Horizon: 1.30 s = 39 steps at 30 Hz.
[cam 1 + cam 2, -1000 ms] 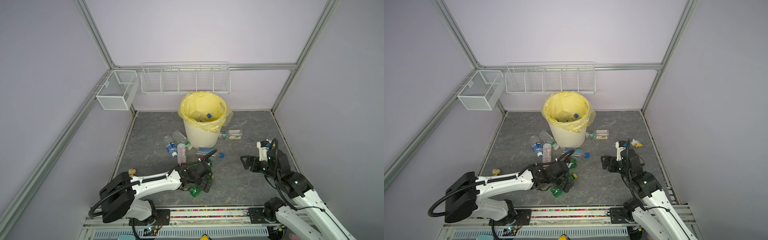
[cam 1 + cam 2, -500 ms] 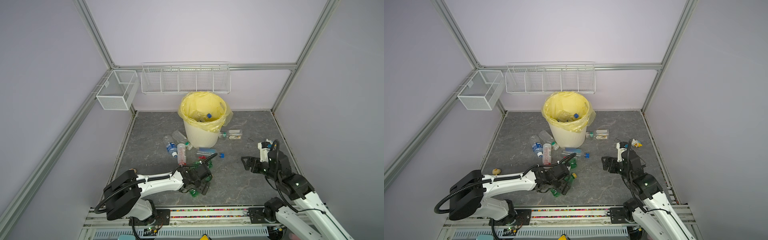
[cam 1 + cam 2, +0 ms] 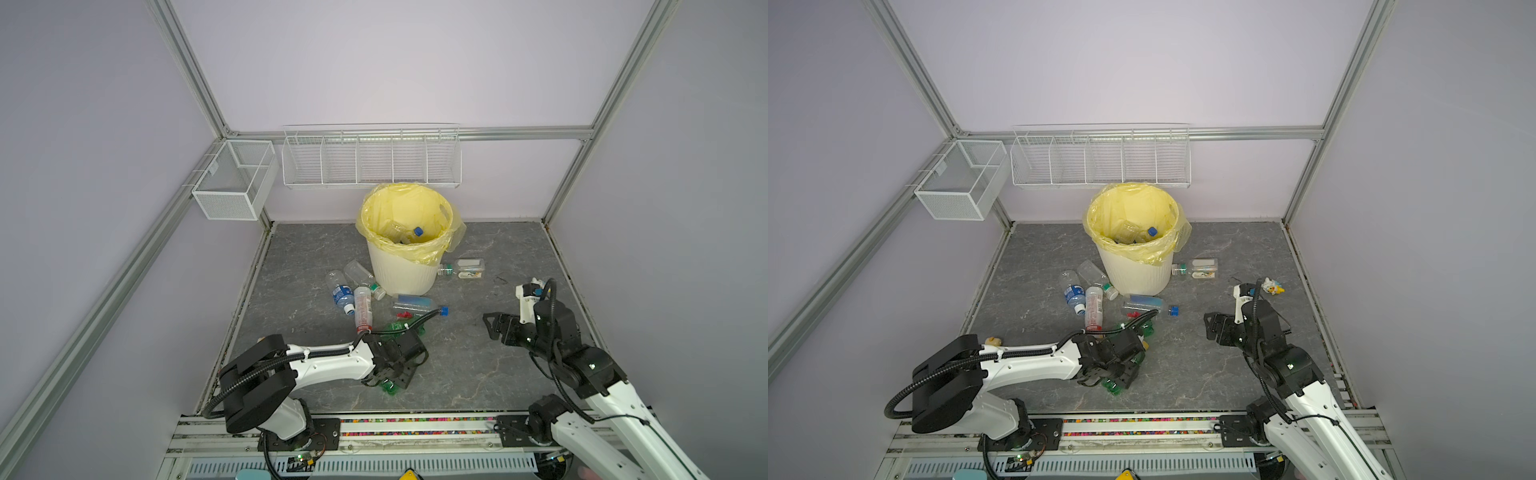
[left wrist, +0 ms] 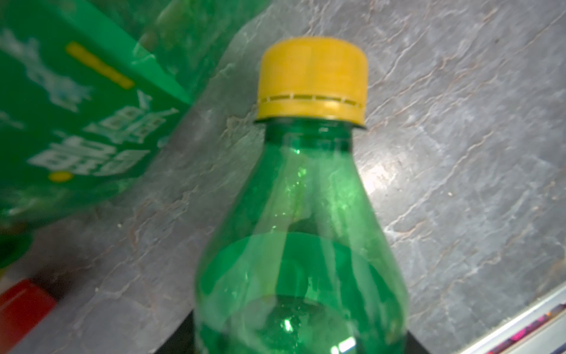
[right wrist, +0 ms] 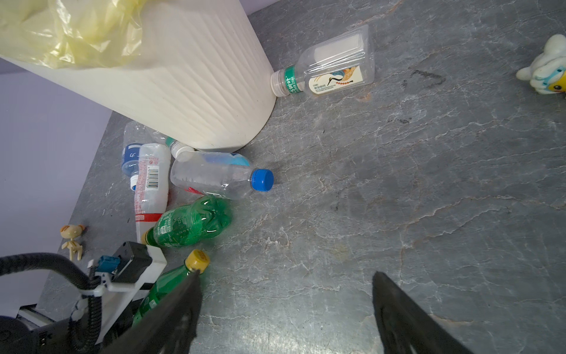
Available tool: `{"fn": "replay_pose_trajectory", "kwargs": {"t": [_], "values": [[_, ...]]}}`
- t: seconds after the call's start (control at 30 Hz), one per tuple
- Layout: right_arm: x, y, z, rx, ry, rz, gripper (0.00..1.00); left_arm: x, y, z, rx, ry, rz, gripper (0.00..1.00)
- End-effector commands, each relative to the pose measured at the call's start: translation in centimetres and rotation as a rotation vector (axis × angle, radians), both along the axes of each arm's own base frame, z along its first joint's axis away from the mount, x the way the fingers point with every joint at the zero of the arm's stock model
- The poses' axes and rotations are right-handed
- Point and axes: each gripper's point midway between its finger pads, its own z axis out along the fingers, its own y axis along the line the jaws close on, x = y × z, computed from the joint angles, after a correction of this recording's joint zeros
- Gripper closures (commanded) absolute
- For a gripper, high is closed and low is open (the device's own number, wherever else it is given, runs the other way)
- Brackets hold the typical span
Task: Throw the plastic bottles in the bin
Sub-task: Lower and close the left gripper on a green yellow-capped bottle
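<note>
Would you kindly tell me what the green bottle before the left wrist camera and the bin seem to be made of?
Green bottle: thin glossy see-through plastic; the floor shows through. Its cap: opaque plastic, perforated ring. Bin: matte cream plastic, probably moulded, ribbed; liner: crinkled translucent film.

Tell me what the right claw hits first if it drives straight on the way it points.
Most likely bare floor: the open right claw slants down toward the patch just short of the blue-capped clear bottle. If the slant is shallower than it looks, that bottle comes first.
</note>
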Motion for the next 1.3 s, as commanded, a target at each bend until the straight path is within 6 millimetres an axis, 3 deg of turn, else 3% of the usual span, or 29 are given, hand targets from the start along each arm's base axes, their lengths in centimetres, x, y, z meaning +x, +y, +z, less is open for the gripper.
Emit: {"fn": "replay_pose_trajectory", "kwargs": {"t": [0.0,0.33,0.93,1.27], "values": [[-0.1,-0.4,-0.6,-0.008,0.01,-0.014,0.12,0.6,-1.1,1.6,-0.022,-0.029,0.001,0.44],[0.1,-0.6,-1.5,-0.025,0.033,-0.027,0.12,1.0,-1.9,3.1,-0.065,-0.044,0.006,0.44],[0.4,-1.0,-1.9,-0.021,0.048,-0.073,0.12,1.7,-2.9,9.4,-0.256,-0.119,0.054,0.44],[0.8,-0.2,-2.2,0.018,0.07,-0.065,0.12,3.6,-0.4,14.1,-0.337,-0.272,0.179,0.42]]}}
